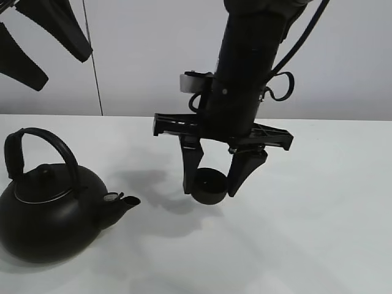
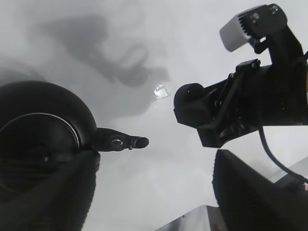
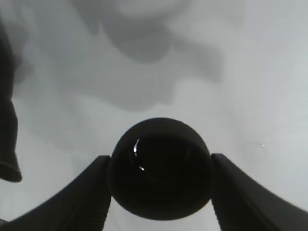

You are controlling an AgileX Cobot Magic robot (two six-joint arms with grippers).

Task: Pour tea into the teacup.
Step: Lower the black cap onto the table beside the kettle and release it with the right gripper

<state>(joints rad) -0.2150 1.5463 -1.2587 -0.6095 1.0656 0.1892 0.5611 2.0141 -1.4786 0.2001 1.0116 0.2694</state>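
**Teacup.** The teacup point(image 1: 208, 187) sits near the middle of the exterior high view, upright, with its mouth facing up. It is to the right of the kettle point(image 1: 52, 211) and well apart from it. In the right wrist view the teacup point(image 3: 161, 168) shows a dark interior with a small glint on the inner wall. Its base does not touch the bench point(image 1: 318, 233).

**Right arm.** The right gripper point(image 1: 211, 191) points down at the bench. The forearm above it leans slightly, rising toward the upper right. Its two fingers point(image 1: 191, 168) pinch the teacup, one on each side, and both contact the outer wall. The right wrist view confirms this: a finger point(image 3: 86, 192) presses against each flank of the cup. A pale wrist camera point(image 1: 193, 82) is mounted on the left side of this arm.

**Kettle.** The kettle stands on the bench at the lower left. Its arched handle point(image 1: 43, 147) is upright and its short spout point(image 1: 122, 202) points right, toward the teacup. Nothing grips the kettle.

**Left arm.** The left gripper point(image 1: 60, 68) hangs high at the upper left, above the kettle and clear of it. Its fingers point(image 1: 55, 24) are partly open with nothing between them. In the left wrist view the kettle body point(image 2: 38, 130) lies below one finger point(image 2: 57, 192).
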